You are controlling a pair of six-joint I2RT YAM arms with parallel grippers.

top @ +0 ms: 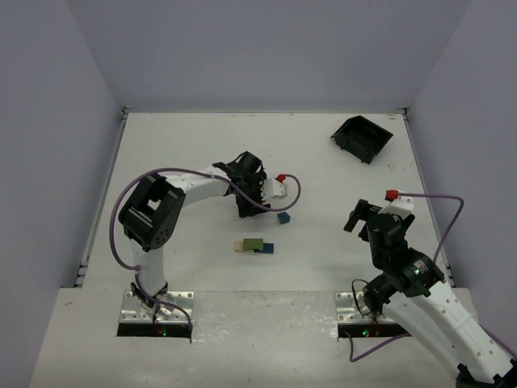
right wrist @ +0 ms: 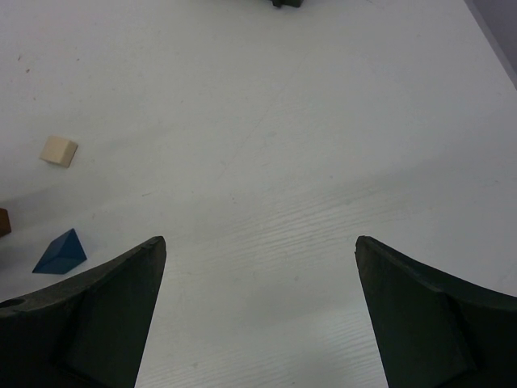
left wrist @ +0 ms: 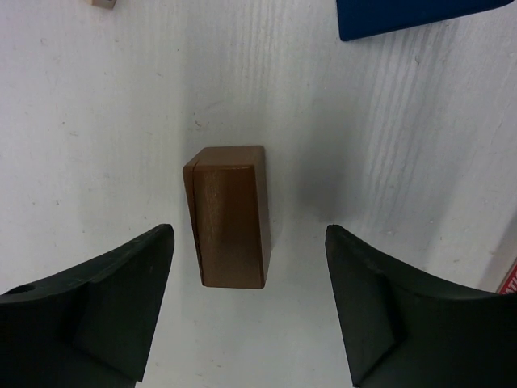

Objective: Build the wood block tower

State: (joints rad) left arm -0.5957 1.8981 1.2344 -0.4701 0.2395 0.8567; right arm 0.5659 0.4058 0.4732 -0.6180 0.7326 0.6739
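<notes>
The left pincer (left wrist: 249, 234) is hovering low over the counter (left wrist: 97, 121). Its jaws are standing apart on either side of a reddish brown block (left wrist: 230, 218), with a gap showing on each side. The right pincer (right wrist: 258, 242) is hanging wide above the counter, at the lower right of the top view. The wood block tower (top: 254, 246) is sitting at the centre of that view as a low cluster of tan, olive and dark blue pieces, with a lone blue block (top: 283, 217) lying near it.

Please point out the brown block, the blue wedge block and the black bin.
brown block (left wrist: 232, 222): left wrist view, middle of its long face.
blue wedge block (right wrist: 61, 254): right wrist view, its sloped face.
black bin (top: 363, 137): top external view, its inner wall.
</notes>
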